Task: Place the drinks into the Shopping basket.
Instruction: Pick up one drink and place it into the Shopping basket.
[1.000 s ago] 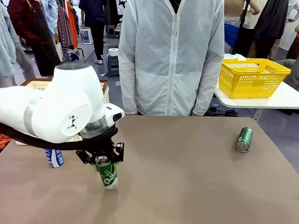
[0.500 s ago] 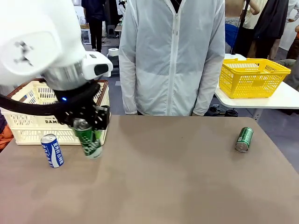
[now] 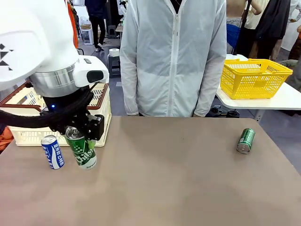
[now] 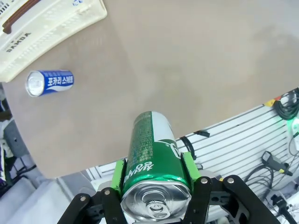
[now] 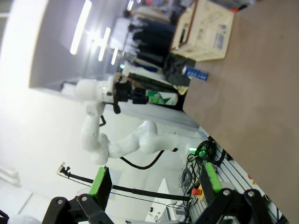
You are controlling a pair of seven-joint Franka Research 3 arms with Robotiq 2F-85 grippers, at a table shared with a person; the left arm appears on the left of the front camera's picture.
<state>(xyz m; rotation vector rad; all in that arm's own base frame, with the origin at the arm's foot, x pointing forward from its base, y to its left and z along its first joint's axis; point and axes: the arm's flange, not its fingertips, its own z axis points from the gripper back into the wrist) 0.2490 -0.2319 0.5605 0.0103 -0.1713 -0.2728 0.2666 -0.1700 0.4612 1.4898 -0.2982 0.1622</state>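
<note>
Green pads (image 4: 119, 172) of the left jaws pinch the green can (image 3: 81, 149) just under its silver top, one pad on each side. The can's long axis runs out along the fingers. Seen from the front, it hangs base-down and tipped somewhat off vertical.

Position relative to the Shopping basket (image 3: 104, 120): the held can is well short of the near wall, toward the corner on the robot's right, and appears to be at about the height of the brown rim or above. The basket opening therefore lies beyond the can, so the can must probably be carried over the rim before release. The can's base is clear of the tabletop (image 3: 178, 179).

The blue can (image 3: 52, 151) stands upright just in front of the same wall, beyond the held can. The slim green can (image 3: 245, 140) lies on its side well apart from the basket, toward the robot's right, and is judged nearer the right arm. The right jaws are spread with nothing between them.

Obstructions: the left arm covers much of the basket, its interior is hidden, and the picture edge cuts off its far end.
</note>
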